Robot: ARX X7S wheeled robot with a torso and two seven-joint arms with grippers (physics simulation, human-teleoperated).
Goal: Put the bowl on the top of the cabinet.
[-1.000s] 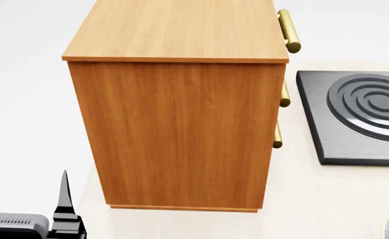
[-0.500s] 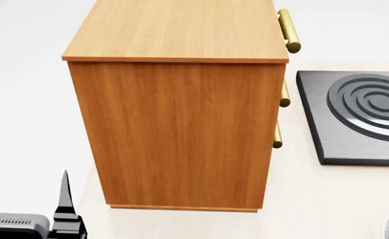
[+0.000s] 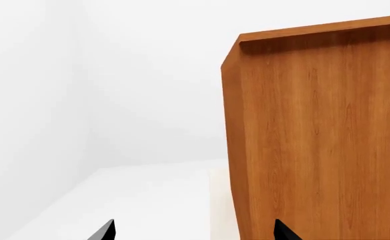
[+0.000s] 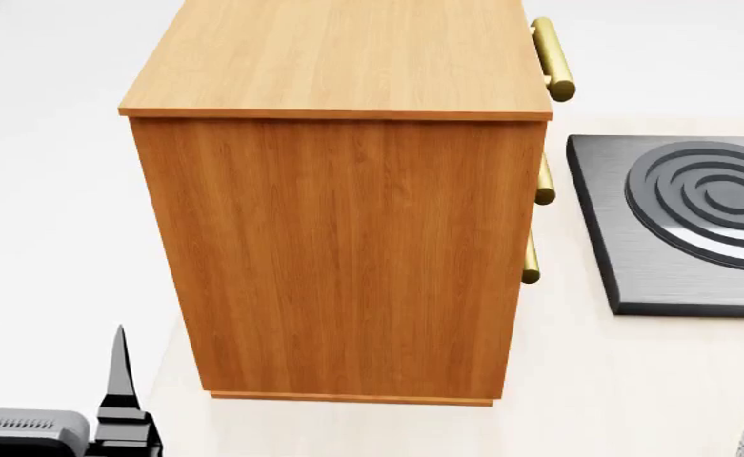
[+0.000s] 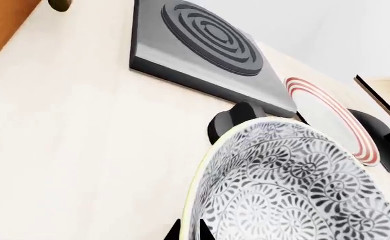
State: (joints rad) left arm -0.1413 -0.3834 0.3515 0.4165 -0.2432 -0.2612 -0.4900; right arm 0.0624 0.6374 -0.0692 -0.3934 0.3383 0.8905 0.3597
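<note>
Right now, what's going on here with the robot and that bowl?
The right gripper is pinching the rim of the patterned bowl, holding it low beside the stove plate on the counter. The cabinet stands ahead with its top bare, so the bowl isn't placed yet. The left gripper sits open and empty near the cabinet's side.

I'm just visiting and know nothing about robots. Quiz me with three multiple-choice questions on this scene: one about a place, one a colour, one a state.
1. Where is the dark square burner plate with raised rings?
A. on top of the cabinet
B. on the pale counter, on the handle side of the cabinet
C. inside the bowl

2. What colour are the bar handles of the tall orange-brown wooden cabinet?
A. gold
B. black
C. red

3. What lies on the cabinet's top?
A. the patterned bowl
B. a plate
C. nothing

Key: 1 B, it sits on the counter past the handles. 2 A, they shine gold. 3 C, the grey-patterned ceramic bowl is at the right gripper.
</note>
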